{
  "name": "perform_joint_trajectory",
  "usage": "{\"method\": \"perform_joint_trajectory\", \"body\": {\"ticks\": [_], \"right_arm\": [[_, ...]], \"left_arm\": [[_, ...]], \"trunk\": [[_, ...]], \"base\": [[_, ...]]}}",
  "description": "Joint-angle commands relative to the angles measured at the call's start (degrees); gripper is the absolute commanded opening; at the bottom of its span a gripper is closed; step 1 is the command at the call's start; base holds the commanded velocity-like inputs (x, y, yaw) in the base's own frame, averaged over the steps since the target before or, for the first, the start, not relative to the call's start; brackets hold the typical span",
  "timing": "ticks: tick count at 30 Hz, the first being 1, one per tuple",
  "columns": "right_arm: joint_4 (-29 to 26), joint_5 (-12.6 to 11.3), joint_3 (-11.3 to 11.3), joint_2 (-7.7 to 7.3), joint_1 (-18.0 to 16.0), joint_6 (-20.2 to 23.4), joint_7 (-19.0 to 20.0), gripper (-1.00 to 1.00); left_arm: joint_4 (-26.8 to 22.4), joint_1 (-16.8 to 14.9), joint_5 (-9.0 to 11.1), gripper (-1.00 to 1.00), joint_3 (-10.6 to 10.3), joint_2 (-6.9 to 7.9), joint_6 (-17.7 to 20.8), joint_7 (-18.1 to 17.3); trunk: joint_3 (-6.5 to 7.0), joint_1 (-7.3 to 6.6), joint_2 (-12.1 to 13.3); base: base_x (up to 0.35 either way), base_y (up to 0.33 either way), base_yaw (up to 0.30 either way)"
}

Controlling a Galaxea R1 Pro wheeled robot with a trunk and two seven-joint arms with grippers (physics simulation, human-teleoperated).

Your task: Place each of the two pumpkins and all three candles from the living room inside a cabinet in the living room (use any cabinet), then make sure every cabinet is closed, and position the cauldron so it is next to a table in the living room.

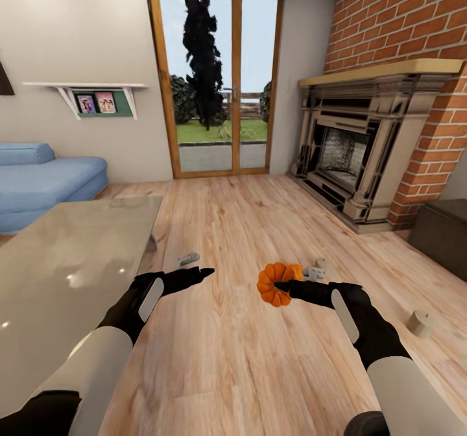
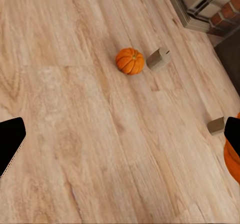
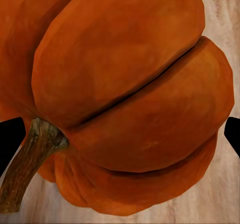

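The right end effector (image 1: 280,287) is clamped on a pumpkin (image 1: 275,283), held above the floor (image 1: 227,228) between the worktop (image 1: 65,274) and the fireplace (image 1: 363,144). Rigid, light and ribbed, it probably grips best across its belly; its stem (image 3: 30,159) points sideways. The left end effector (image 1: 206,271) is spread, empty. A second pumpkin (image 2: 130,61) sits just beside a candle (image 2: 159,59).

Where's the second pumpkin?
In the left wrist view, the loose pumpkin sits on the wood floor beside a candle, near the fireplace.
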Motion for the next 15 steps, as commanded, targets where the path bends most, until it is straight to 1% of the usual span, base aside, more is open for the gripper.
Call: {"method": "perform_joint_trajectory", "body": {"ticks": [1, 4, 12, 15], "right_arm": [[-0.1, -0.2, -0.1, 0.00, 0.0, 0.3, 0.1, -1.00], [-0.1, -0.2, -0.1, 0.00, 0.0, 0.3, 0.1, -1.00], [-0.1, -0.2, -0.1, 0.00, 0.0, 0.3, 0.1, -1.00], [-0.1, -0.2, -0.1, 0.00, 0.0, 0.3, 0.1, -1.00]], "left_arm": [[0.0, 0.0, 0.4, 1.00, 0.0, 0.00, 0.4, 0.1], [0.0, 0.0, 0.4, 1.00, 0.0, -0.01, 0.4, 0.1], [0.0, 0.0, 0.4, 1.00, 0.0, -0.01, 0.3, 0.1], [0.1, 0.0, 0.4, 1.00, 0.0, -0.02, 0.3, 0.1]], "trunk": [[-0.06, 0.02, 0.0], [-0.06, 0.02, 0.0], [-0.06, 0.02, 0.0], [-0.06, 0.02, 0.0]], "base": [[0.324, 0.000, 0.000], [0.244, 0.000, 0.000], [0.032, 0.000, 0.000], [0.153, 0.111, 0.000]]}}
